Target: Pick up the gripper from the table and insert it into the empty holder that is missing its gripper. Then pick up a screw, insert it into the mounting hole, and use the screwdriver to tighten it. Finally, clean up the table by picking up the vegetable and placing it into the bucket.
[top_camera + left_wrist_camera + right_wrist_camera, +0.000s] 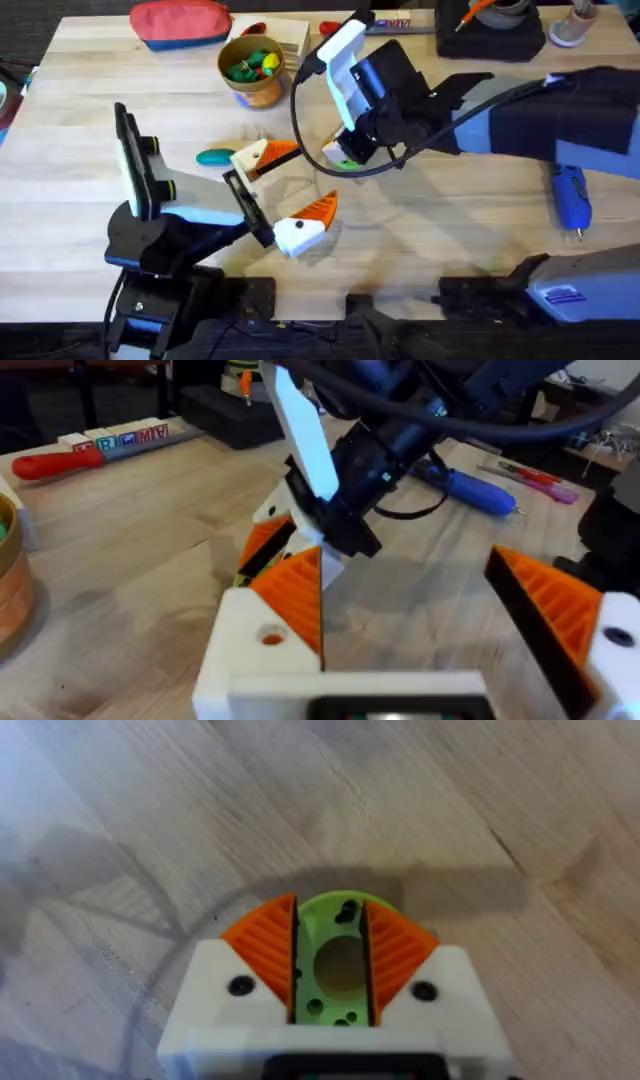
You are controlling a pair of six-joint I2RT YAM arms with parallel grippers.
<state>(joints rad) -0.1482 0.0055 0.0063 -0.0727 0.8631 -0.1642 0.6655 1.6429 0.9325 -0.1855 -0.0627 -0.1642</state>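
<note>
Counter: a pale wood-grain counter is carrying everything, with dark equipment lying along its near edge.
Right hand: reaching over mid-counter and clenching a lime-green disc with holes between its orange pads.
Left hand: lying low with its orange pads spread wide, gripping nothing.
Vegetable: resting on the counter, just beside the left hand.
Bucket: sitting near the far edge, next to a red pouch.
Screwdriver: lying at the counter's right side.
</note>
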